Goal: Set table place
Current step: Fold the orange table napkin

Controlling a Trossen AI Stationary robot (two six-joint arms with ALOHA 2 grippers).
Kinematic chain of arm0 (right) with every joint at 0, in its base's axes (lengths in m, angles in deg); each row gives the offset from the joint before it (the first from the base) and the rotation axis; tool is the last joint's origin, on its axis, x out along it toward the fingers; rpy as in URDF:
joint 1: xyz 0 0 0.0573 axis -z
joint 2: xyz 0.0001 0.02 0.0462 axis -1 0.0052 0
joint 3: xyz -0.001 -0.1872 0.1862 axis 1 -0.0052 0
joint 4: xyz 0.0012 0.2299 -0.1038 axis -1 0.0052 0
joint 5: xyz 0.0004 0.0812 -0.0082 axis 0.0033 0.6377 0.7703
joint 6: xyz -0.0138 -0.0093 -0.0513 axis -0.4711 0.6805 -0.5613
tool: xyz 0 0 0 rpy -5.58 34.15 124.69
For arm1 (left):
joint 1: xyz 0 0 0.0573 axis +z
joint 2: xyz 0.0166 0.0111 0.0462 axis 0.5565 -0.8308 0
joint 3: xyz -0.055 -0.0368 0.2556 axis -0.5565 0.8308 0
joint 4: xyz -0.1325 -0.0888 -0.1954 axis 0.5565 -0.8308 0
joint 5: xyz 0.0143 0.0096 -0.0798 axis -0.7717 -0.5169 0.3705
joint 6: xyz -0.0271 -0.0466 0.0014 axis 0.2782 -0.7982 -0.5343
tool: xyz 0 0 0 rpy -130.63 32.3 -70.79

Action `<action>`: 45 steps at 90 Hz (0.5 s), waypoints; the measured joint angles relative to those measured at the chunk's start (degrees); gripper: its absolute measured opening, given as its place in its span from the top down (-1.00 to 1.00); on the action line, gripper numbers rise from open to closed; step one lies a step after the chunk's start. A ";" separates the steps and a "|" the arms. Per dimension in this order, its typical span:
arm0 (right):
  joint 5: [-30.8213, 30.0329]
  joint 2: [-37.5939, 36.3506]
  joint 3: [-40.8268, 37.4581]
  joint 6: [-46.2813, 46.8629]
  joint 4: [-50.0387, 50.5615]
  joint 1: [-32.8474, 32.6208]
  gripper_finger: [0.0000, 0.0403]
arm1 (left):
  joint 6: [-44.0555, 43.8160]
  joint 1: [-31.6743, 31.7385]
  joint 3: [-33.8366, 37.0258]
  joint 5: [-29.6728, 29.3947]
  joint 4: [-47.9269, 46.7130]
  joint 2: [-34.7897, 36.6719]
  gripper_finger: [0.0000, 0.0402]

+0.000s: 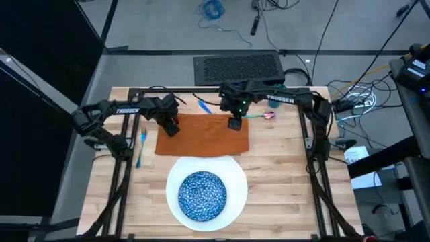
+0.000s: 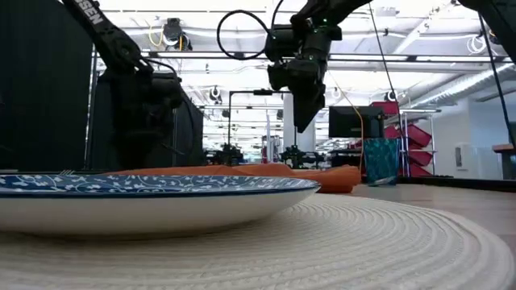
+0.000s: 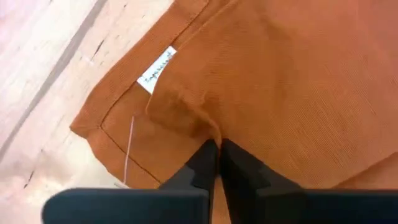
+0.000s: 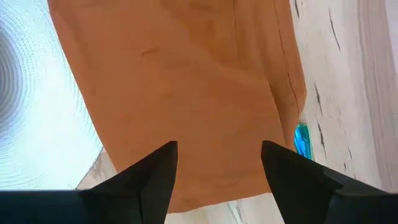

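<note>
The orange napkin [image 1: 205, 138] lies flat on the wooden table [image 1: 282, 175], beyond the large white round placemat [image 1: 232, 176], which carries the blue speckled plate [image 1: 201, 195]. My left gripper [image 1: 172, 128] is down on the napkin's left part and shut on it. My right gripper [image 1: 234, 124] hangs open above the napkin's far right part, clear of the cloth [image 4: 186, 93]. A light-blue fork [image 1: 141, 148] lies left of the napkin. Another light-blue piece of cutlery [image 1: 204, 106] lies beyond the napkin. The teal cup [image 2: 380, 161] stands at the far right. My left gripper pinches a small raised fold of the napkin [image 3: 199, 127] between its two fingertips, close to the corner with the white label [image 3: 157, 70]. The fingers come from above, pointing down. The rest of the cloth lies on the table, puckered around the pinch.
A small pinkish thing [image 1: 269, 115] lies right of the napkin near the cup. Black rails [image 1: 316, 154] run along both sides of the table. Bare wood shows left and right of the placemat.
</note>
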 joint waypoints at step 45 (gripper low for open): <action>0.00 0.00 0.00 0.28 0.70 1.52 -0.09 | 0.03 -0.68 -3.94 -1.84 -2.80 4.26 1.00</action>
